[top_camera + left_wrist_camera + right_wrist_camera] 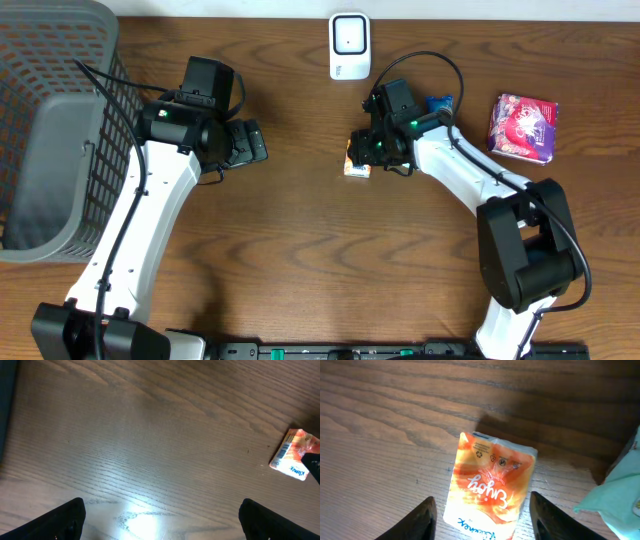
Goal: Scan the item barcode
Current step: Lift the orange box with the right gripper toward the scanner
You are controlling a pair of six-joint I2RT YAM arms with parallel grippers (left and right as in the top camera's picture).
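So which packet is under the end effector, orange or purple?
The orange tissue pack, lying between the fingers of the right end effector. The purple packet sits apart, off to the side.

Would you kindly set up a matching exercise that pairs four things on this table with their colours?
Things:
1. basket
2. scanner
3. tissue pack
4. packet

Colours:
A. orange
B. purple
C. grey
D. white

Pairs: 1-C, 2-D, 3-A, 4-B
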